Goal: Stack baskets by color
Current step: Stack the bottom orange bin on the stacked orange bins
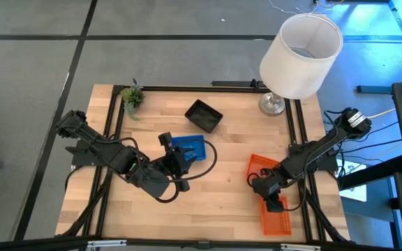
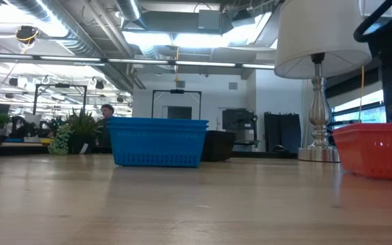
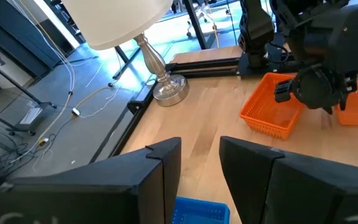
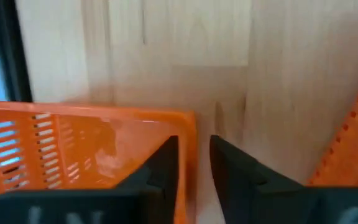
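My right gripper [image 4: 194, 146] is open and points steeply down over an orange basket [image 1: 260, 166] at the table's right, at that basket's far end wall. One finger is inside the wall and one outside. A second orange basket [image 1: 276, 215] lies farther back. My left gripper [image 3: 201, 149] hovers open above the blue basket [image 2: 156, 141], which rests on its base at mid-table and shows two rims, one in the other. A black basket [image 1: 203, 115] sits on the table farther back. My right gripper stands astride the orange basket's wall [image 4: 188, 134] near a corner, one finger inside and one outside, coming from above. Bare wood shows between the wall and the outer finger [image 4: 229, 162]. Whether the inner finger touches the wall I cannot tell. The basket rests on the table.
A big white lamp [image 1: 300, 56] stands at the far right corner, and a small green plant [image 1: 132, 97] at the far left. Black frame rails [image 1: 295, 132] run along the table's sides. Bare wood lies between the blue basket and the orange ones.
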